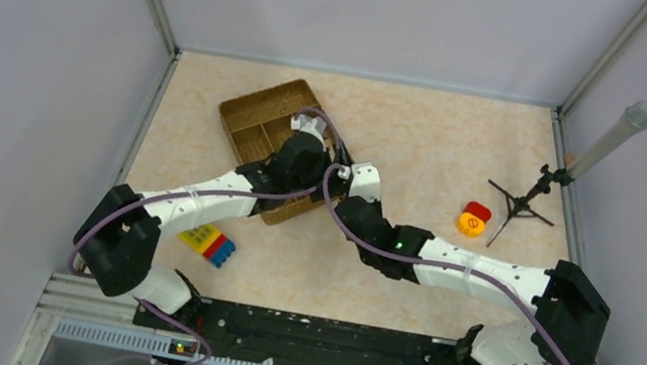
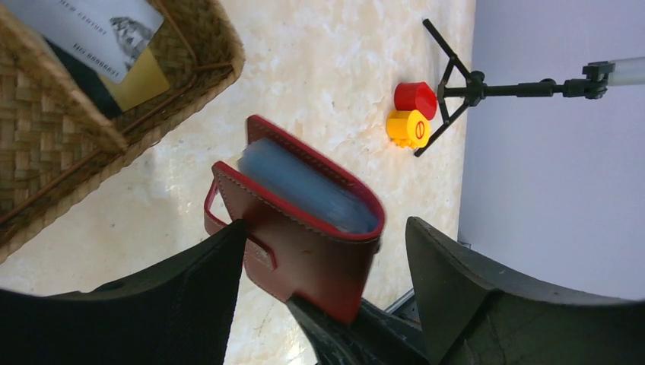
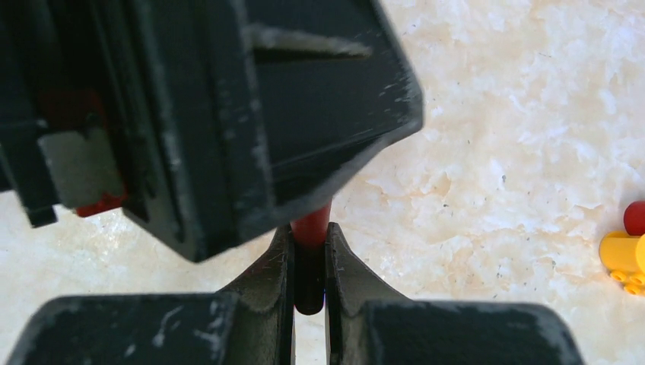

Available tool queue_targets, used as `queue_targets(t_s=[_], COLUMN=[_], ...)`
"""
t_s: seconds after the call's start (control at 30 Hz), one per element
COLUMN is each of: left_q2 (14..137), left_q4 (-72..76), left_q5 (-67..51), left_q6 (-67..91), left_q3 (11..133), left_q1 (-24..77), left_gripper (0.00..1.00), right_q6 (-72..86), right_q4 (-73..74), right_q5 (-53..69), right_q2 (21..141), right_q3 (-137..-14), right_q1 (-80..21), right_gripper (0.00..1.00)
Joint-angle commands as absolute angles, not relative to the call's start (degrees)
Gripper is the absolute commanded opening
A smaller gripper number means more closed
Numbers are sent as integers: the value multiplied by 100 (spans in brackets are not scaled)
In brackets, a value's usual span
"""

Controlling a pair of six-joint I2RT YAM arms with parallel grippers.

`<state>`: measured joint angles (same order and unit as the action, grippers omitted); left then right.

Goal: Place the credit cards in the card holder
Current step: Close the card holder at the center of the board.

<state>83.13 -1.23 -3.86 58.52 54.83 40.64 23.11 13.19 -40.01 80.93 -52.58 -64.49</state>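
The red leather card holder (image 2: 304,236) hangs above the table with its mouth open, showing bluish sleeves inside. My right gripper (image 3: 309,236) is shut on its lower edge; one of its fingers (image 2: 342,331) shows under the holder. My left gripper (image 2: 325,224) is open, its fingers straddling the holder: the left one is at the holder's strap side, the right one stands clear. The credit cards lie in the wicker basket (image 2: 46,137): a grey-silver printed one (image 2: 91,30), a tan-yellow one (image 2: 141,84) and a dark one (image 2: 80,76).
The basket (image 1: 251,115) sits at the back left, partly under my left arm. A red and yellow toy (image 1: 473,219) and a small black tripod (image 1: 522,202) stand at the right. A yellow-red-blue block (image 1: 208,245) lies near the front left. Walls enclose the table.
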Motion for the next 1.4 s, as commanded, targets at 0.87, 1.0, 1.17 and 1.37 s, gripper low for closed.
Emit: queue_targets(t_s=[0.87, 1.0, 1.17, 1.37], left_q2=[7541, 7474, 7477, 7714], left_q4=[1024, 1411, 2105, 2404], left_q5=[-1356, -2316, -3034, -3175], left_q6=[5517, 5207, 5299, 5293], left_q3=[4381, 4031, 3386, 2818], left_q1=[3721, 3638, 3639, 3742], left_gripper=[0, 0, 1, 10], right_q6=[1946, 2277, 2567, 2928], right_q4=[1700, 1562, 1456, 951], right_q5=[-2191, -147, 1118, 1528], right_q2=[6850, 6454, 6481, 6645], right_q3=[-5288, -4902, -4440, -3817], right_q1=[-5783, -4597, -3901, -3894], right_gripper=[73, 74, 73, 71])
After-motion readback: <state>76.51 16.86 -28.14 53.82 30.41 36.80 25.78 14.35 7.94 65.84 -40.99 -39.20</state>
